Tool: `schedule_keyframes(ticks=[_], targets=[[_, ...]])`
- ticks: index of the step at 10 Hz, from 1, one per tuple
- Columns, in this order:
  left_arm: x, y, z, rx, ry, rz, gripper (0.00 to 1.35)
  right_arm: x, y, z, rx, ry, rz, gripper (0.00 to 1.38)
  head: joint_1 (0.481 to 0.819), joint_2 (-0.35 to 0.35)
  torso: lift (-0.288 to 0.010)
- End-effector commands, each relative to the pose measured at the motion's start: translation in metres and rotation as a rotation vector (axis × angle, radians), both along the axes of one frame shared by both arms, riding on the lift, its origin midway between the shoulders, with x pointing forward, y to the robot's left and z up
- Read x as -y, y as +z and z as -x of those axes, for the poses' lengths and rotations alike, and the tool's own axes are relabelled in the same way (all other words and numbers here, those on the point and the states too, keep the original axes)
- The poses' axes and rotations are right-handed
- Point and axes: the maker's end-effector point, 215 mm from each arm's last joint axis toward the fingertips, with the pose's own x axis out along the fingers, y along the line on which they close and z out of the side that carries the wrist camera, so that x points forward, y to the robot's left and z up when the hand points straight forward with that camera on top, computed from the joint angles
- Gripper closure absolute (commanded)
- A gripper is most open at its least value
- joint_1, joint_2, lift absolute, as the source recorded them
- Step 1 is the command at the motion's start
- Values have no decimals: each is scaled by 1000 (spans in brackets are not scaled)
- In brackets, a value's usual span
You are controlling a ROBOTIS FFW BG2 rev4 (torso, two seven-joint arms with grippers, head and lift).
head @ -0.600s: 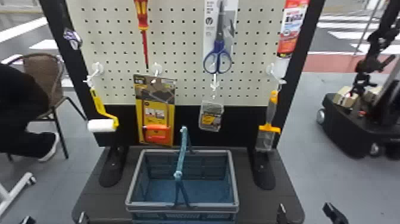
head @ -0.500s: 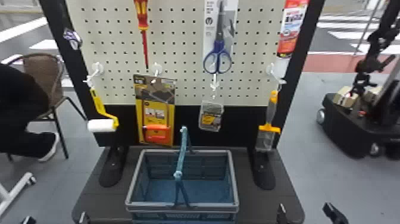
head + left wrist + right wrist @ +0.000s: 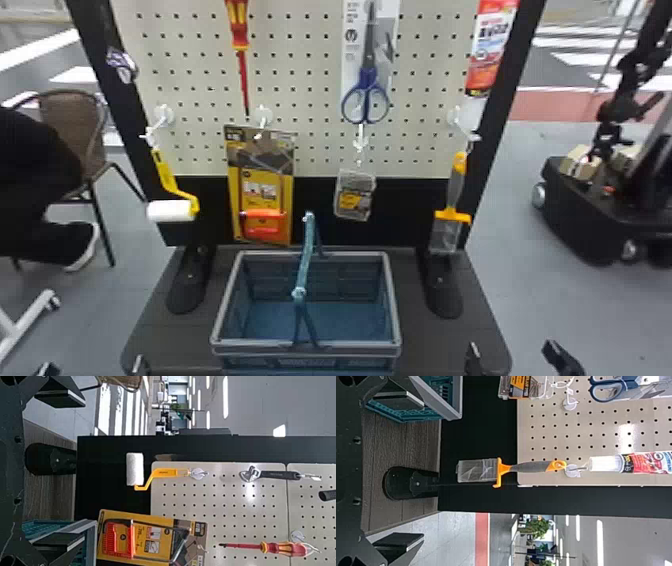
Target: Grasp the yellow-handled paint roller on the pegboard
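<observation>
The left gripper [image 3: 75,471] has its two flat fingers [image 3: 59,394] spread wide with nothing between them, low in front of the pegboard [image 3: 300,75] and well apart from it. The right gripper [image 3: 415,471] is the same: fingers [image 3: 399,540] wide apart, holding and touching nothing, low before the pegboard's right side. The roller [image 3: 170,210] hangs from a white hook at the pegboard's lower left corner, yellow handle uppermost and tilted, the white sleeve lying level below the pegboard's bottom edge against the black panel, untouched. Toward the middle of the pegboard's lower edge hangs a yellow saw pack [image 3: 260,185] with an orange grip showing through it; its card carries print and small pictures too fine to read. Above that, a red and yellow screwdriver [image 3: 240,45] points down. Blue-handled scissors [image 3: 366,95] hang on a white card at the pegboard's upper middle, with a small clear bag [image 3: 354,195] under them bearing a yellow label that cannot be read. At the pegboard's right edge hang a red and white tube [image 3: 487,50], its lettering blurred, and below it an orange scraper [image 3: 450,215]. A blue basket [image 3: 225,300] stands on the dark table in front of the pegboard, handle upright.
</observation>
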Motion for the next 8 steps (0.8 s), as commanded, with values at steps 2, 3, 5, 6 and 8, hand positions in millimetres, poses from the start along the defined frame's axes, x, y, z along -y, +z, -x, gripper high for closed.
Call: schedule_keyframes(ticks=[2, 3, 5, 6, 8], targets=[[-26, 7, -11, -3, -16, -47, 119, -5, 1, -1, 2, 20, -5, 125, 549, 0, -100], [-39, 9, -17, -4, -33, -72, 119, -7, 1, -2, 4, 29, -7, 125, 549, 0, -100], [-53, -6, -41, -31, -115, -84, 119, -19, 4, -2, 8, 63, -28, 125, 549, 0, -100], [-59, -18, -52, -47, -143, -77, 119, -29, 7, -2, 13, 91, -41, 125, 549, 0, -100], [-76, -20, -70, -44, -170, -75, 119, -55, 12, -1, 22, 167, -88, 125, 549, 0, -100]])
